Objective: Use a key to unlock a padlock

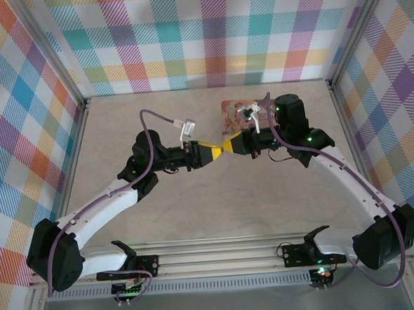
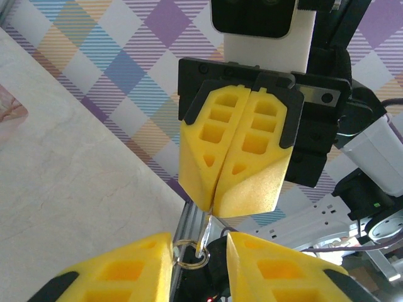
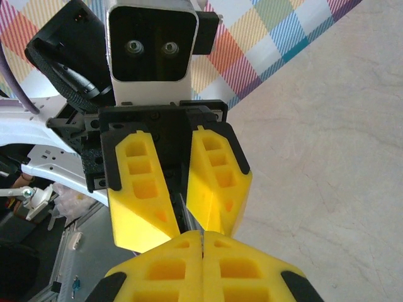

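Observation:
The two grippers meet tip to tip above the middle of the table. My right gripper [image 1: 234,145] is shut on a thin silver key [image 2: 212,228], pinching one end between its yellow fingertips [image 2: 249,189]. The key hangs out of that grip with a small wire ring [image 2: 189,258] at its free end. My left gripper [image 2: 200,255] is open, one finger [image 2: 119,270] on each side of the key and ring; the ring lies against its left finger. In the right wrist view the key [image 3: 189,214] shows as a sliver between the left gripper's parted fingers [image 3: 141,207]. The padlock is out of view.
A pink picture-printed tin [image 1: 234,111] lies on the beige table [image 1: 161,214] just behind the right gripper. Checked cloth walls on metal posts [image 1: 70,100] close in the back and both sides. The aluminium base rail [image 1: 220,256] runs along the near edge.

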You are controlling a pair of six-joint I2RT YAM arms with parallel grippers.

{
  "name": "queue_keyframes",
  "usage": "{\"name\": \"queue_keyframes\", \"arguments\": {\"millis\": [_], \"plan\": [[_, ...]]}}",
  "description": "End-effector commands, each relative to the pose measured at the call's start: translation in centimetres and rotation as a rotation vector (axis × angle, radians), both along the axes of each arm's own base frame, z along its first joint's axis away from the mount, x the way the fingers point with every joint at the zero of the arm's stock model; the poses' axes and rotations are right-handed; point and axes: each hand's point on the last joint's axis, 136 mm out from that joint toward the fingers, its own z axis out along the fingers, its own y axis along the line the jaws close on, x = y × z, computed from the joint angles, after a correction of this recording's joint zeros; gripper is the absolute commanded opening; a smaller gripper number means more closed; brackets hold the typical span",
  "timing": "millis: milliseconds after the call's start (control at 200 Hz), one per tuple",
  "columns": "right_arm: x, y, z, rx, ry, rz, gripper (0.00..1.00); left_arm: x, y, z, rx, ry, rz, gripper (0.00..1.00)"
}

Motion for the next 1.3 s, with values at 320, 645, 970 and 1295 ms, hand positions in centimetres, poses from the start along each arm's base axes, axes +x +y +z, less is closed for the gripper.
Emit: {"name": "queue_keyframes", "arguments": {"millis": [320, 645, 970, 1295], "plan": [[-0.3, -0.2, 0.7, 0.028, -0.034, 0.014, 0.00, -0.6, -0.7, -0.3, -0.002, -0.007, -0.040, 0.21], [-0.3, -0.1, 0.4, 0.032, -0.013, 0.018, 0.00, -0.7, -0.2, 0.0, 0.024, -0.053, -0.007, 0.00], [2.7, -1.6, -0.7, -0.068, 0.016, -0.170, 0.54, -0.1, 2.2, -2.9, 0.165, -0.075, 0.147, 0.00], [12.1, -6.0, -8.3, -0.443, 0.182, -0.600, 0.54, 0.8, 3.9, -6.5, 0.284, -0.035, 0.244, 0.00]]}}
